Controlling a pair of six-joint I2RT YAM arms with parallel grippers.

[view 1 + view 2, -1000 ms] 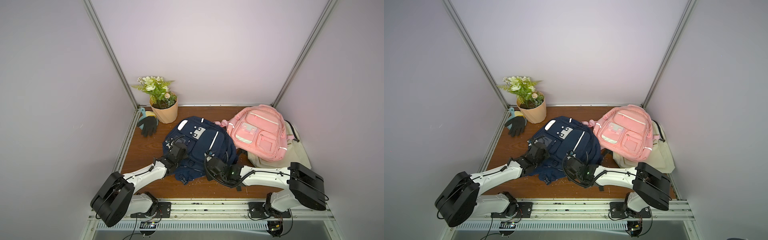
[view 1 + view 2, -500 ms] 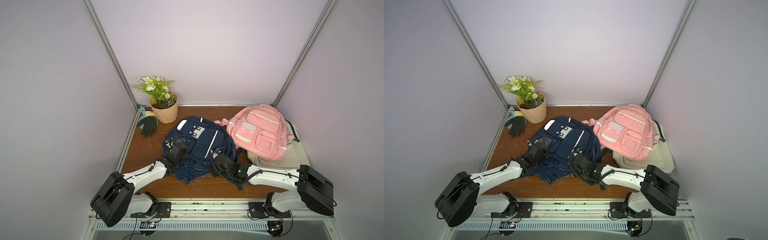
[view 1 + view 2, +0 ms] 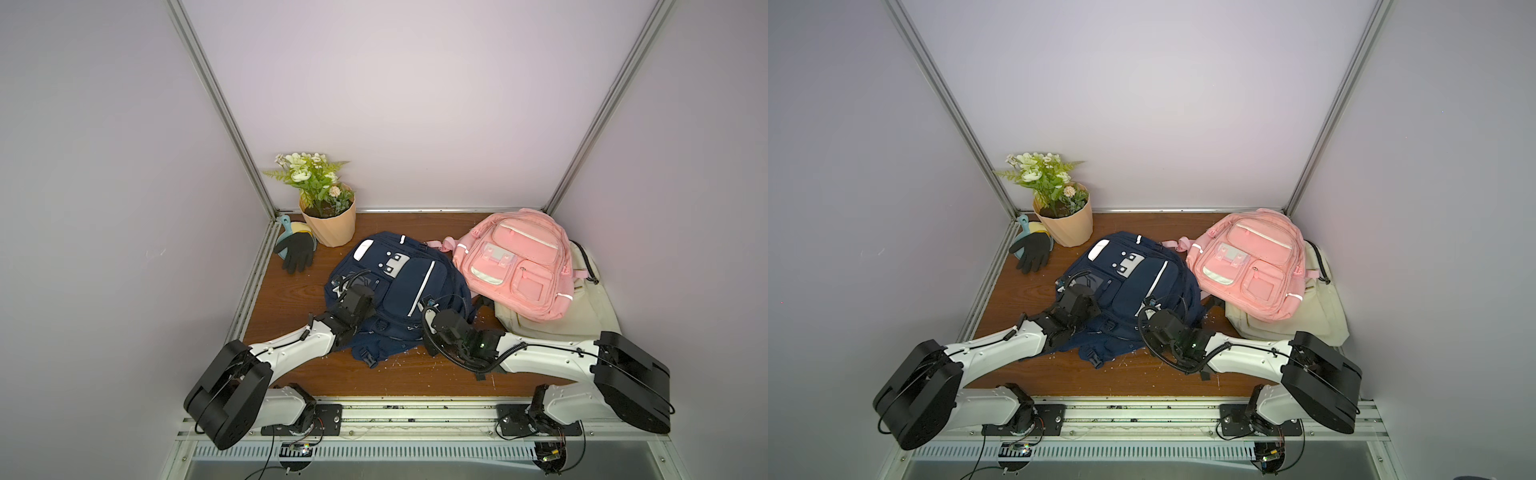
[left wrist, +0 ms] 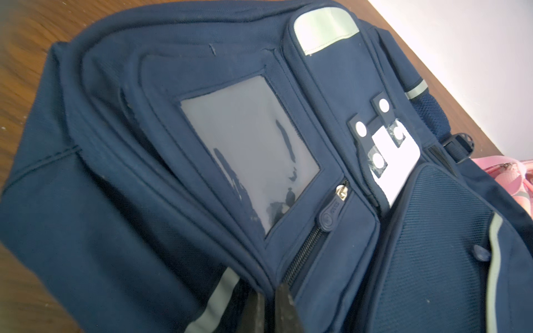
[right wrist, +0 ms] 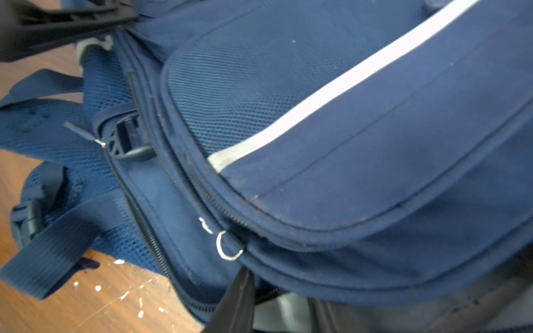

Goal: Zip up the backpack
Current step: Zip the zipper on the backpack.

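The navy backpack lies front-up in the middle of the wooden surface, with a pink backpack just beside it leaning on a cream bag. Both arms reach onto the navy one, so the work looks underway but unfinished.

In the left wrist view the small front pocket appears done. Its slider sits at the end of the track by the clear window, and the teeth below it are meshed. The left end effector is pressed together at the bottom of that track and seems to pinch a fold of the bag's fabric, probably to hold it taut.

The right wrist view shows what is left. One long zip along the bag's side is closed for much of its run, but down by the right fingers a gap seems to open. A second slider with a bare metal ring sits on the neighbouring track — I cannot tell how far that one is closed.

Both of the right end effector's fingers are visible, close under the ring. That end effector is partly open and not gripping anything.
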